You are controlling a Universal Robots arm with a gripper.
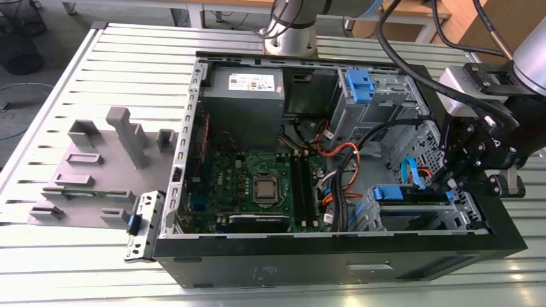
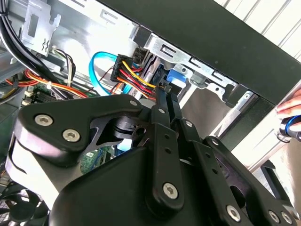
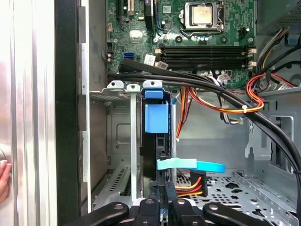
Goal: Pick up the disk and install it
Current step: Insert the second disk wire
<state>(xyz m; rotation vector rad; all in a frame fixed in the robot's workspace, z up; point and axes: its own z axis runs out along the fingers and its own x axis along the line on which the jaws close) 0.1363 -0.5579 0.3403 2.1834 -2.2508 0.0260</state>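
The gripper (image 1: 477, 176) hung at the computer case (image 1: 341, 256) wall. Just beside it, inside, the disk (image 3: 156, 141) stood in its drive cage (image 3: 120, 141), cables (image 3: 211, 94) running past; the motherboard (image 3: 188, 37) lay beyond.

We see an open computer case (image 1: 341, 265) lying on its side on a slatted metal table (image 1: 102, 57). Inside it, the green motherboard (image 1: 247, 185) lies toward the exterior view's left, with the grey power-supply box (image 1: 243, 96) above it. A drive cage (image 1: 375, 109) with a blue latch (image 1: 358, 84) sits toward the exterior view's right. The disk (image 1: 410, 208), with blue rails, sits in the lower bay at the case's near right corner. The arm's gripper (image 1: 474, 169) hangs just beside this bay, over the case's right wall. A grey fixture plate (image 1: 94, 173) lies on the table, left of the case.
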